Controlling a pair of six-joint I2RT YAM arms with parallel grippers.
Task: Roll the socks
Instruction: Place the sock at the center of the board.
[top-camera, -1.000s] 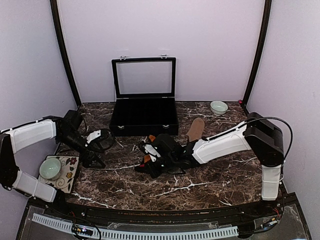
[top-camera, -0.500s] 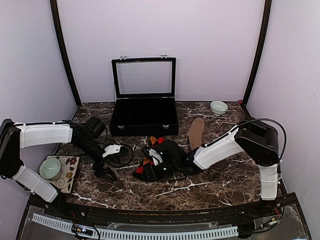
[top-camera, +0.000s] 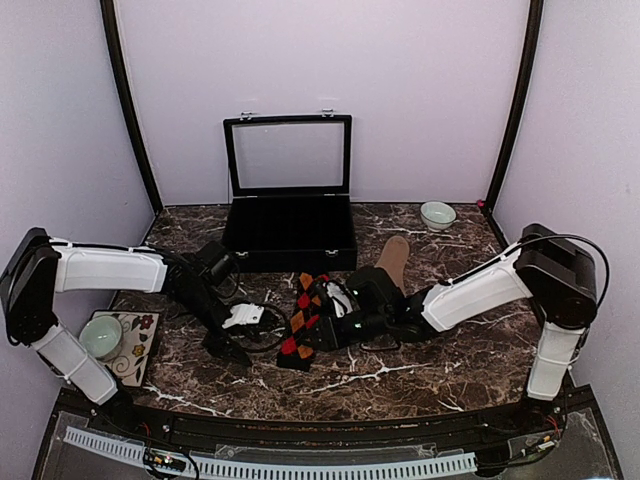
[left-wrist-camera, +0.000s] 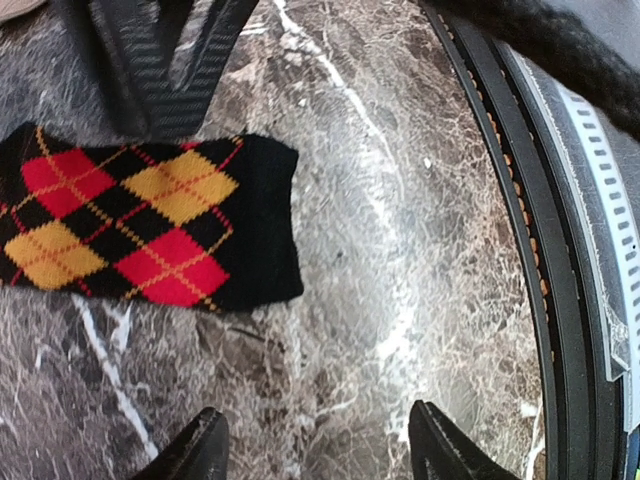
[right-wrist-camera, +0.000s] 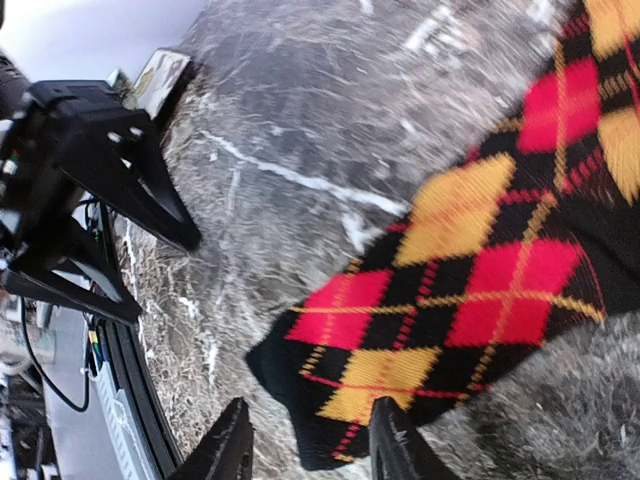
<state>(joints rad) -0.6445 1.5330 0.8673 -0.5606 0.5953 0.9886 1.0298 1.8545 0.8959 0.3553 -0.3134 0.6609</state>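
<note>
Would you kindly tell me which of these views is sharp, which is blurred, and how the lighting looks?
Left wrist view: crisp, with the argyle sock and the veins of the marble table in sharp focus. Right wrist view: sharp, the sock's diamonds clear and the far marble washed pale. Top view: even light, no hard shadows.

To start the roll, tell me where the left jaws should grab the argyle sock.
Probably its square end nearest the table edge, from above on that side: the sock lies flat, and that end is free, with bare table beside it.
</note>
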